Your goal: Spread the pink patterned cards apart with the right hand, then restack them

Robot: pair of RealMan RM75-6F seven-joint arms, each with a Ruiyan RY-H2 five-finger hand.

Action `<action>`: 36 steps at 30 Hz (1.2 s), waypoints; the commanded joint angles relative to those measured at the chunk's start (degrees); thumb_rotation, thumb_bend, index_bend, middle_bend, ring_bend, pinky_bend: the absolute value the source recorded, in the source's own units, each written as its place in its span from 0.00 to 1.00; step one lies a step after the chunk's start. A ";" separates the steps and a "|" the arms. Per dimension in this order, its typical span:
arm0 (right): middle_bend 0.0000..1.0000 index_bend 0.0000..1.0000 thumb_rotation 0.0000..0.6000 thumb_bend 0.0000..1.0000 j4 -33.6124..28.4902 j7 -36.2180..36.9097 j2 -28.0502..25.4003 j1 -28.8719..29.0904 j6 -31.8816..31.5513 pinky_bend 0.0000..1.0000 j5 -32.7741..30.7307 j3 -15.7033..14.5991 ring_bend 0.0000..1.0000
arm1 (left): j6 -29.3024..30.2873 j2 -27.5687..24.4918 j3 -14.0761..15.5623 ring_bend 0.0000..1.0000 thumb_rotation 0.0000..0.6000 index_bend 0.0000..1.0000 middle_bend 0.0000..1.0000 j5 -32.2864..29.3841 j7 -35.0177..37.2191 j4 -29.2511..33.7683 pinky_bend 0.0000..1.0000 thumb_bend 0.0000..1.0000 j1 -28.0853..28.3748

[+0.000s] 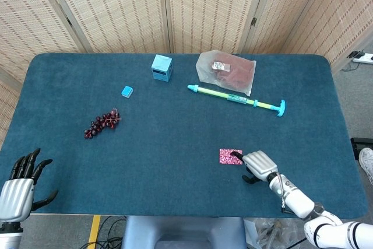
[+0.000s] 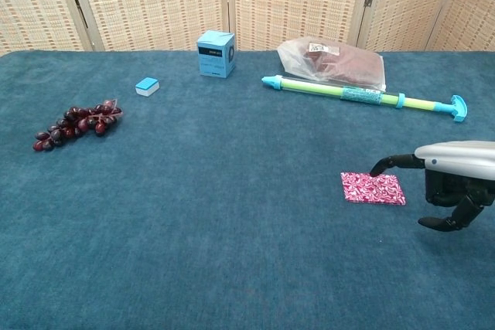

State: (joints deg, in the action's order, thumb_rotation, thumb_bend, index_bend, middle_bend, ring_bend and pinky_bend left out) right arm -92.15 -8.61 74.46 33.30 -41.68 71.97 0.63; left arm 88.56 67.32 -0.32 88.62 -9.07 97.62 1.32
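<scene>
The pink patterned cards (image 1: 229, 156) lie as one squared stack on the blue tablecloth, right of centre and near the front; the chest view shows the same stack (image 2: 372, 188). My right hand (image 1: 259, 164) sits just to their right, palm down. One finger stretches over the stack's right far corner, its fingertip (image 2: 377, 168) at the card edge, but I cannot tell if it touches. The hand (image 2: 454, 179) holds nothing. My left hand (image 1: 21, 180) hangs empty with its fingers spread at the table's front left corner, seen only in the head view.
A bunch of dark grapes (image 1: 101, 123) lies at the left. Toward the back sit a small blue eraser (image 1: 127, 91), a blue box (image 1: 162, 67), a plastic bag with a reddish item (image 1: 226, 69) and a long green and blue water squirter (image 1: 236, 98).
</scene>
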 commanded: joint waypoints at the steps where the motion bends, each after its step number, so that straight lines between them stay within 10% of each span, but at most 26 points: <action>1: 1.00 0.12 1.00 0.41 0.31 -0.07 0.20 0.20 0.18 1.00 -0.53 -0.14 1.00 | -0.11 0.08 0.01 0.02 1.00 0.24 0.03 -0.05 0.10 -0.12 0.09 0.23 0.03; 36: 1.00 0.15 1.00 0.41 -2.74 -2.72 -1.09 0.23 -0.92 1.00 -0.24 -4.87 1.00 | -0.12 0.17 -0.10 0.02 1.00 0.24 0.03 -0.08 -0.05 -0.12 0.09 0.23 0.05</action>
State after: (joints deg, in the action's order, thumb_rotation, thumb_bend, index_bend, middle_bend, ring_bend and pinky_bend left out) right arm -94.70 -11.21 73.53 33.65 -42.47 71.56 -4.06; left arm 88.43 67.51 -0.42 88.53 -9.12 97.50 1.37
